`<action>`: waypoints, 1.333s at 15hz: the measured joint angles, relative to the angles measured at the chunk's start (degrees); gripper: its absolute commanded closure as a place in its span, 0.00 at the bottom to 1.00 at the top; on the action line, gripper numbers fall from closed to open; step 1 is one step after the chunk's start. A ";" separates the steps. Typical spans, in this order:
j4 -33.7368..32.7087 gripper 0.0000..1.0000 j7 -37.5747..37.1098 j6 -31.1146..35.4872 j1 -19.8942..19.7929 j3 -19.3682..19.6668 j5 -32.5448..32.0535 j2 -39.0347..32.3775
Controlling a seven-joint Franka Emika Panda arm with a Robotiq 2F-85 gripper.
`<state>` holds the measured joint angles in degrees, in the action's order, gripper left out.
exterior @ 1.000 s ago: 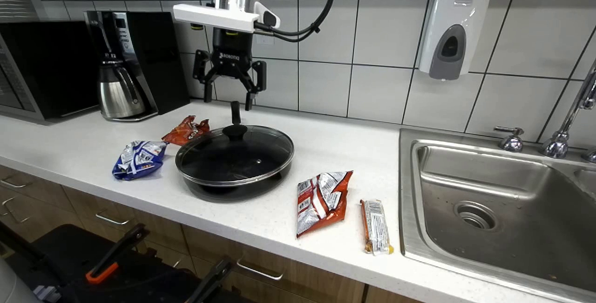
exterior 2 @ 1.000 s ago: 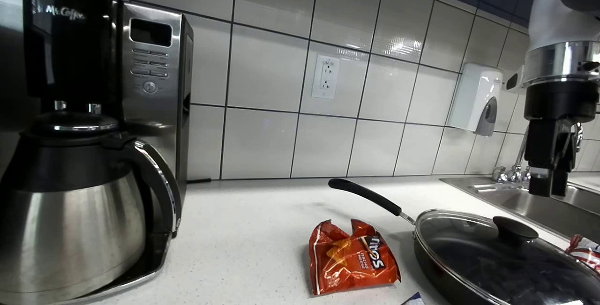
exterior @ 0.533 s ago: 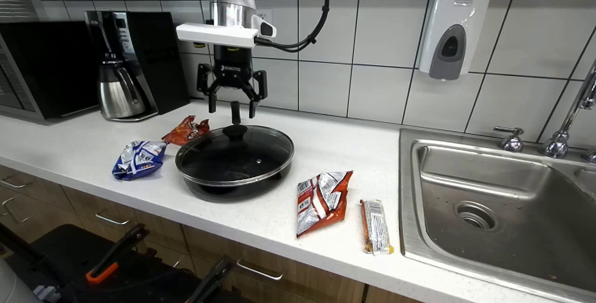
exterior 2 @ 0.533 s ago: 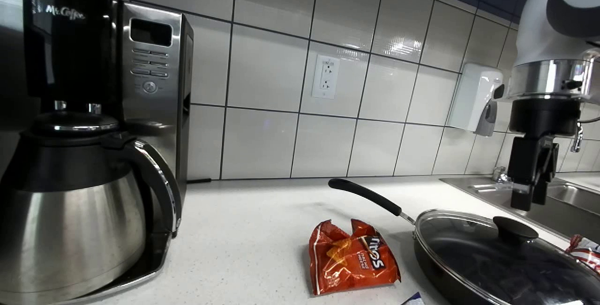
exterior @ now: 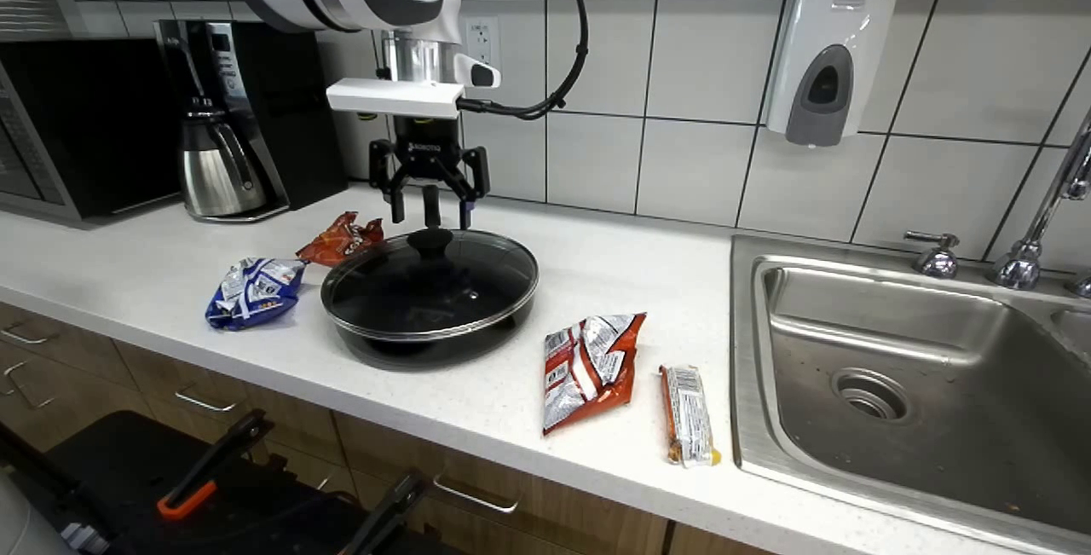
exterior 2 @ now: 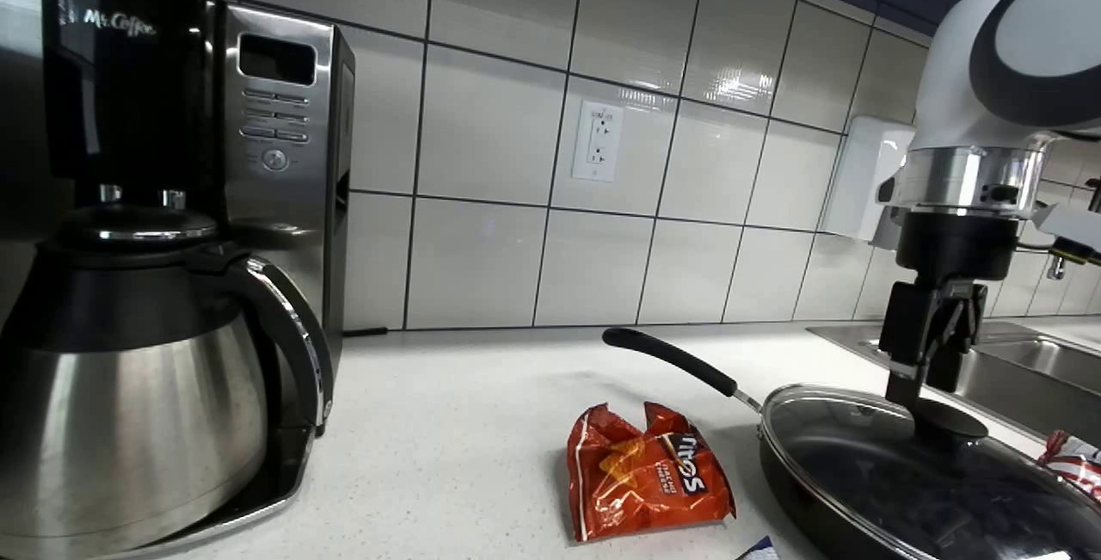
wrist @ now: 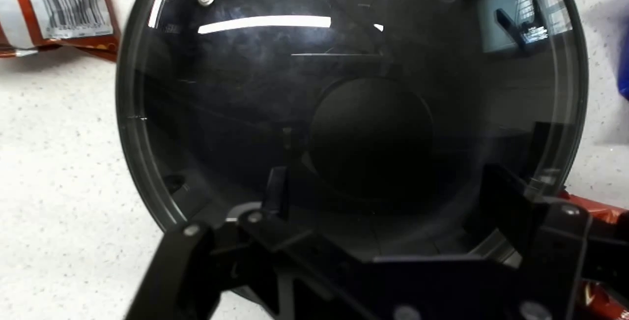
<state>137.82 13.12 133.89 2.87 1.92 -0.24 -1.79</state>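
Observation:
My gripper (exterior: pixel 432 214) points straight down above the back part of a lidded black pan (exterior: pixel 426 355), its fingers wide apart with nothing held. In the wrist view the round dark knob (wrist: pixel 371 133) of the glass lid (wrist: pixel 236 94) shows just ahead of the gap between the fingertips. One fingertip (exterior 2: pixel 901 392) overlaps the knob (exterior 2: pixel 950 422) in an exterior view; whether they touch I cannot tell. The pan's black handle (exterior 2: pixel 671 358) reaches back toward the wall. Beside the pan lie a red Doritos bag (exterior 2: pixel 649 483) and a blue-and-white bag (exterior: pixel 256 292).
Across the pan lie a red-and-silver bag (exterior: pixel 592 372) and a wrapped bar (exterior: pixel 687 414), near the steel sink (exterior: pixel 748 350). A coffee maker (exterior 2: pixel 284 130) with its carafe and a black microwave (exterior: pixel 102 120) stand opposite. The tiled wall carries a soap dispenser (exterior: pixel 831 52).
The arm has come down, bringing the open gripper closer to the lid's knob; in an exterior view it also shifts leftward. Pan, lid and snack bags stay where they were.

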 measured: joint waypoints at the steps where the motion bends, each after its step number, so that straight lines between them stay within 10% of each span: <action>1: 0.07 0.00 -0.83 0.36 0.07 -0.26 -0.39 -0.28; 20: 3.23 0.00 -10.08 0.92 0.16 -1.75 -4.25 -0.52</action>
<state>141.05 3.04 134.81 3.03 0.17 -4.50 -2.31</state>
